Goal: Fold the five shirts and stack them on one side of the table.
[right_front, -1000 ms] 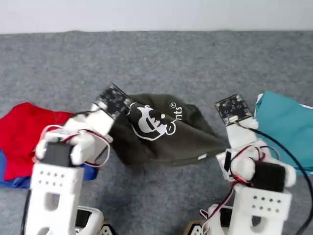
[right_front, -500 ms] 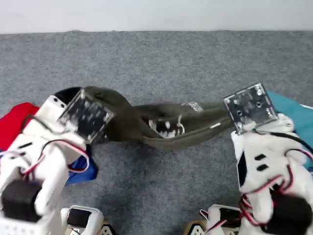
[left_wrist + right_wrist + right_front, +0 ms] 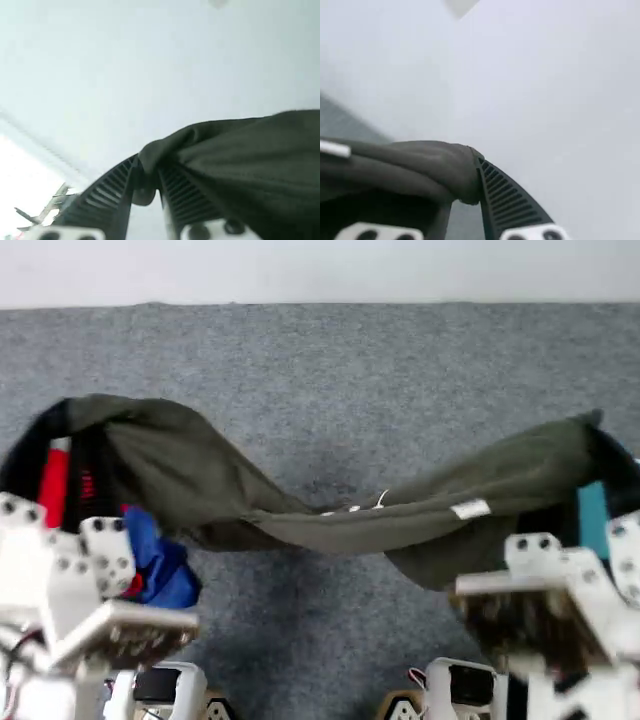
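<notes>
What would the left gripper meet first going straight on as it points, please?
The left gripper, shut on the olive shirt, points at a pale surface; the way looks free, depth unclear.

the left arm [image 3: 60,570] and right arm [image 3: 560,585] are white plastic shells dotted with small dark screw holes, their fingers [image 3: 186,197] black and finely ribbed on white bases.

The olive shirt [image 3: 330,520] hangs stretched and twisted above the surface [image 3: 330,370], sagging mid-span. One end is pinched in the left pincer [image 3: 148,169], the other in the right pincer [image 3: 465,186]. A red shirt [image 3: 55,485] and a blue shirt [image 3: 160,565] lie crumpled under its left end, a teal shirt [image 3: 590,510] under its right.
</notes>
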You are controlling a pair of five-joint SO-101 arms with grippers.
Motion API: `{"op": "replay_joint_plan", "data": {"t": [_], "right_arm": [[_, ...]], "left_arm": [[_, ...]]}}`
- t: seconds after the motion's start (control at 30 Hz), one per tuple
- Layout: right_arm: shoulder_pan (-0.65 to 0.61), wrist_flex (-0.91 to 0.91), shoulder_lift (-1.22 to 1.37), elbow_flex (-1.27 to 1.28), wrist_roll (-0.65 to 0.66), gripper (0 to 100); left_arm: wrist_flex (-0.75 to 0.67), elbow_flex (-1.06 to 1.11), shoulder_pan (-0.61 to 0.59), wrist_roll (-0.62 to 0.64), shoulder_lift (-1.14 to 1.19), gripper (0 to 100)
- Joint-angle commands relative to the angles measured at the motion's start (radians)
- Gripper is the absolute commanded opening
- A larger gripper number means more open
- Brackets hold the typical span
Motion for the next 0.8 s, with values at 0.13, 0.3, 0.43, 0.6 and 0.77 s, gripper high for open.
{"op": "replay_joint_plan", "data": {"t": [0.13,0.3,0.43,0.6,0.77], "right_arm": [[0.159,-0.018,0.013,-0.153,0.021,1.0],[0.216,-0.018,0.013,-0.184,0.021,1.0],[0.251,-0.002,0.016,-0.178,0.02,1.0],[0.252,0.056,0.015,-0.112,0.014,1.0],[0.249,0.047,0.021,0.063,0.014,1.0]], "left_arm": [[-0.172,-0.047,-0.072,-0.023,-0.095,1],[-0.206,-0.047,-0.074,-0.023,-0.149,1],[-0.281,-0.045,-0.074,-0.023,-0.157,1],[-0.342,-0.013,-0.074,-0.023,-0.141,1],[-0.342,0.127,-0.071,-0.023,-0.127,1]]}}
